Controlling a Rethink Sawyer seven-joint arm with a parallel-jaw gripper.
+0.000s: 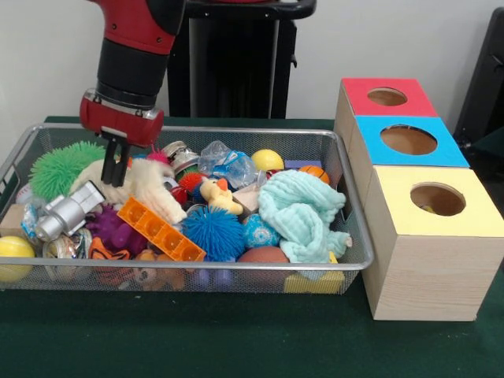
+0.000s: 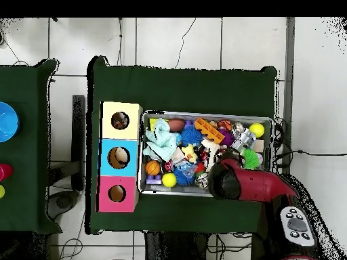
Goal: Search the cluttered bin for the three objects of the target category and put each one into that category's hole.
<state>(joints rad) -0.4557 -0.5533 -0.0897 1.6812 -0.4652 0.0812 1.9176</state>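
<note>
The silver wire-mesh bin (image 1: pixel 346 264) is full of toys; it also shows in the overhead view (image 2: pixel 268 122). My gripper (image 1: pixel 118 179) hangs at the bin's left part, its tips right at a white plush toy (image 1: pixel 150 189). I see nothing in its grip. A small ball with a blue and white print (image 1: pixel 257 232) lies beside a blue spiky ball (image 1: pixel 213 232); I cannot tell if it is fabric. The round hole (image 1: pixel 438 199) in the yellow-topped box is at the right front, and something small lies inside it. In the overhead view this hole (image 2: pixel 120 120) is left of the bin, and the arm hides the gripper.
Blue-topped (image 1: pixel 449 153) and red-topped (image 1: pixel 358 90) boxes stand behind the yellow one. In the bin are a mint cloth (image 1: pixel 303 213), a green spiky ball (image 1: pixel 59 167), an orange block tray (image 1: pixel 161 230), a silver toy (image 1: pixel 69 213), yellow balls and a rubber duck (image 1: pixel 216 195).
</note>
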